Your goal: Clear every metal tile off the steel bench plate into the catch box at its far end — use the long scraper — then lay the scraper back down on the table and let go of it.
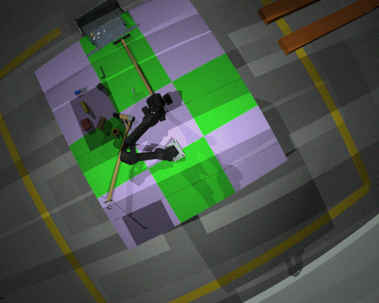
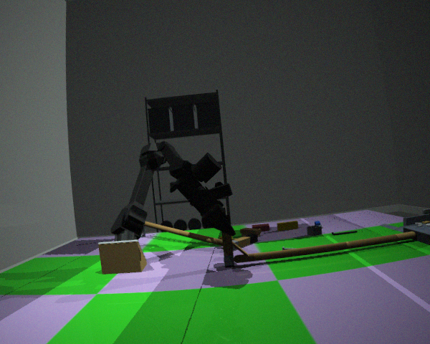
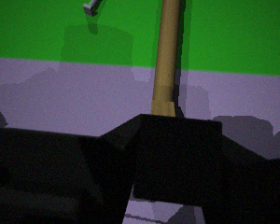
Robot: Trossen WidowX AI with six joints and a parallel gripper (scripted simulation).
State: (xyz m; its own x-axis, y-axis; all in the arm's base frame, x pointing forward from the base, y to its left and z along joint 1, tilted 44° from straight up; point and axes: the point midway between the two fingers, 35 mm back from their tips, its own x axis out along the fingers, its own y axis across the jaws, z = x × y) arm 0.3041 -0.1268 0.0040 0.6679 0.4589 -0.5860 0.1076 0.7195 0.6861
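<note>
The long scraper lies on the table, a wooden pole with a dark blade at the near edge of the steel bench plate. Several small metal tiles lie on the plate. The dark catch box stands at the plate's far end. My gripper is down at the table and shut on the scraper's dark grip end. The fingertips are hidden behind the gripper body.
A second long-handled tool lies under the arm. A hammer, a yellow ring, red, brown, yellow and blue blocks, a black bar and a bolt lie left of the scraper.
</note>
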